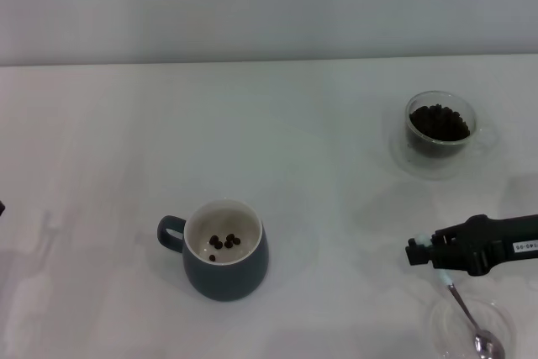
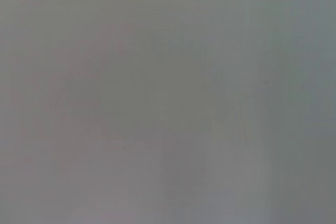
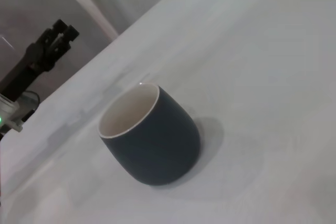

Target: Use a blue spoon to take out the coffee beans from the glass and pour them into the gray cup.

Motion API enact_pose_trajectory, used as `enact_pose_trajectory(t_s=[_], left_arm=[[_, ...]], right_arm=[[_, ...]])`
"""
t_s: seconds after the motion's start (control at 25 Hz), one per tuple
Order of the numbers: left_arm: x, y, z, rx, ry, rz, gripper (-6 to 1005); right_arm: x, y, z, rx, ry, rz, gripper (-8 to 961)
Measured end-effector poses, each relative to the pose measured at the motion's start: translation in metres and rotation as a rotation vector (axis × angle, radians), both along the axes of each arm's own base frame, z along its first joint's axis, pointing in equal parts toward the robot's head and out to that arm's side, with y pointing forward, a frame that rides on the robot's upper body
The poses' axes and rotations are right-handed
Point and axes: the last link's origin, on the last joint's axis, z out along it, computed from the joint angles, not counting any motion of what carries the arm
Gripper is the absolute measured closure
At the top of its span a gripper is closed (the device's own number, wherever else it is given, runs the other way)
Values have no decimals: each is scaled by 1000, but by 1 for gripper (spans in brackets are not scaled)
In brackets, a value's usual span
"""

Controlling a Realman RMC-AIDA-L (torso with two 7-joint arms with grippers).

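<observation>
The gray cup [image 1: 225,251] stands at the front middle of the table with several coffee beans [image 1: 224,241] on its cream inside; it also shows in the right wrist view [image 3: 152,140]. The glass [image 1: 438,126] stands at the back right, with a heap of coffee beans [image 1: 438,121] in it. My right gripper [image 1: 418,251] is at the front right, slanting down, and shut on the blue spoon [image 1: 465,308]. The spoon's pale handle end [image 1: 443,277] shows under the gripper. Its metal bowl [image 1: 487,345] hangs down over a clear saucer. My left gripper [image 3: 64,30] stays off the table's left side.
A flat clear saucer [image 1: 407,159] lies under the glass. A second clear saucer [image 1: 443,327] lies at the front right edge, under the spoon's bowl. The left wrist view shows only plain grey.
</observation>
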Motion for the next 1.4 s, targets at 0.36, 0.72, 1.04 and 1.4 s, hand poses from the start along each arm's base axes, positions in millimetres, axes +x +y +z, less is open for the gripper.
enact_pose_trajectory(t_s=[0.36, 0.72, 1.04, 1.4], left_arm=[[0, -2, -1, -1, -4, 4, 108], [0, -3, -2, -1, -11, 4, 108], [0, -3, -1, 4, -12, 3, 107], [2, -3, 0, 8, -11, -7, 107]], right_arm=[[-3, 1, -10, -10, -5, -12, 768], [-7, 3, -11, -5, 4, -1, 589], [-23, 17, 8, 102, 111, 37, 445], [-45, 21, 43, 516, 332, 238, 243]])
